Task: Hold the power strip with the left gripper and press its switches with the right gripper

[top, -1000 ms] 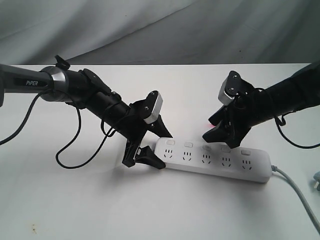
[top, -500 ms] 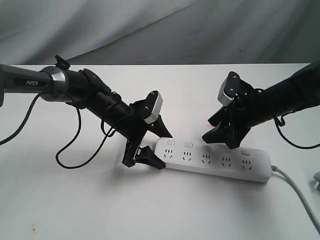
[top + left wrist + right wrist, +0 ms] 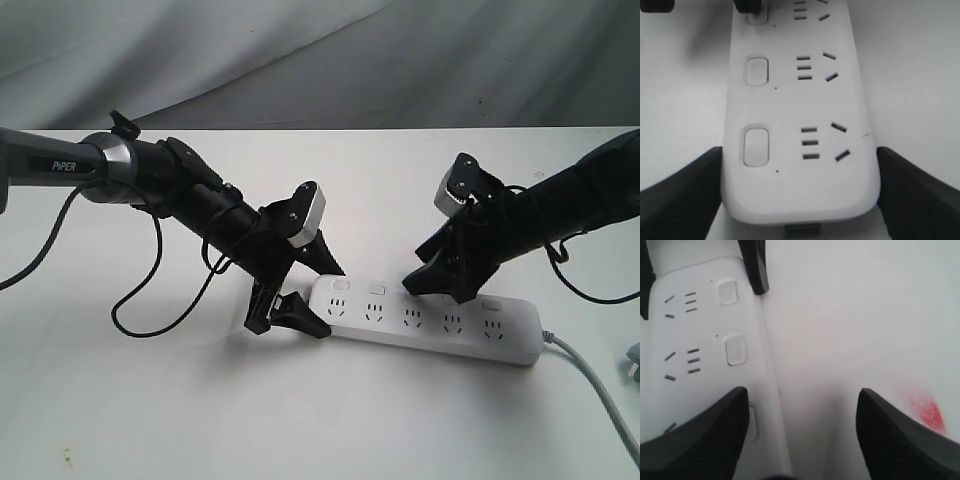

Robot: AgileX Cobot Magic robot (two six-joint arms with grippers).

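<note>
The white power strip (image 3: 440, 325) lies on the table, its grey cable (image 3: 597, 388) trailing off to the right. My left gripper (image 3: 324, 300) is shut on the strip's left end; its fingers (image 3: 682, 192) press both long sides of the strip (image 3: 800, 185). The switches (image 3: 756, 146) run along one edge. My right gripper (image 3: 428, 275) is open and low over the middle of the strip. One of its fingers (image 3: 700, 435) covers most of the third switch (image 3: 753, 423); the other hangs over bare table beyond the strip (image 3: 705, 355). Three further switches (image 3: 735, 349) show uncovered.
A white table (image 3: 200, 420) carries everything, with a grey cloth backdrop (image 3: 300, 60) behind. A black cable (image 3: 140, 310) loops under the left arm. A red light patch (image 3: 926, 412) lies on the table beside the right gripper. A grey plug piece (image 3: 633, 366) sits at the right edge.
My right gripper has dropped down toward the strip, its finger now at the third switch. The left gripper and the strip have not moved.
</note>
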